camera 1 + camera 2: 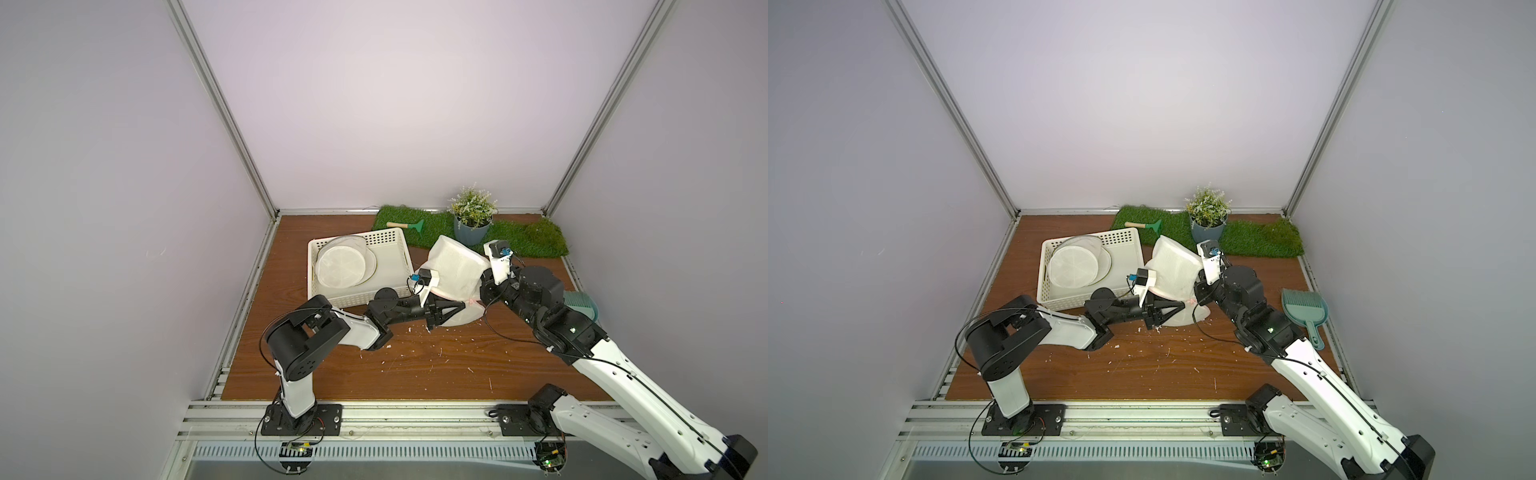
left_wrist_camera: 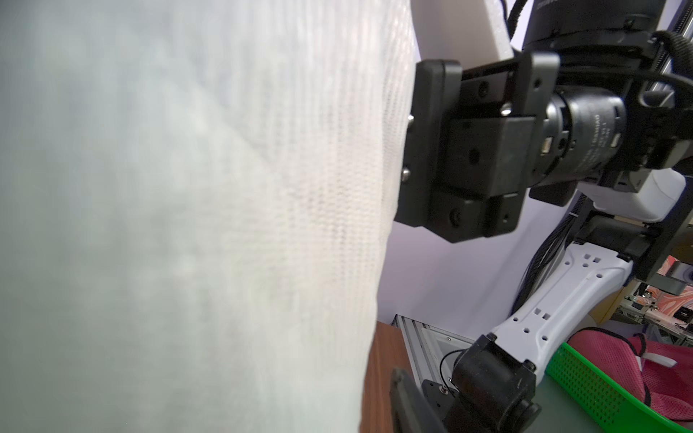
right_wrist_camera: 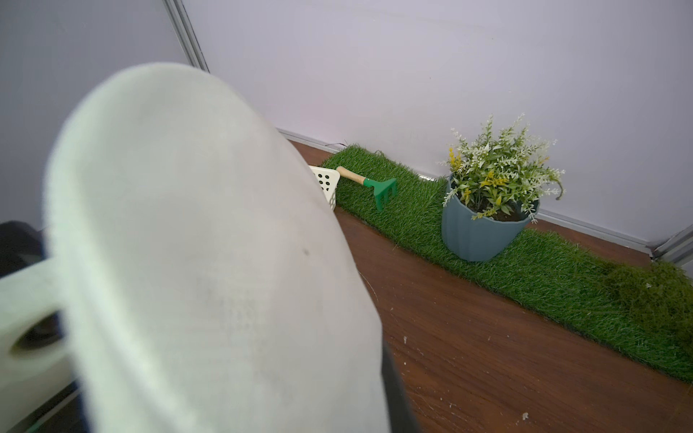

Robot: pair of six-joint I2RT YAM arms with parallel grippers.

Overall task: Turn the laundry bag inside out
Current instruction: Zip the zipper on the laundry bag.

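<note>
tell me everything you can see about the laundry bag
The laundry bag is white, fine mesh fabric, puffed up and tilted at mid-table, its lower hem hanging above the wooden table with a small pink mark there. The right gripper holds its side, jaws hidden in the fabric; the left gripper is at its lower front edge.

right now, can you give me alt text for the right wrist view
A white laundry bag, close and blurred, fills much of the view. Beyond it on the wooden table, a grass mat runs along the wall, carrying a small green rake and a potted plant.
</note>
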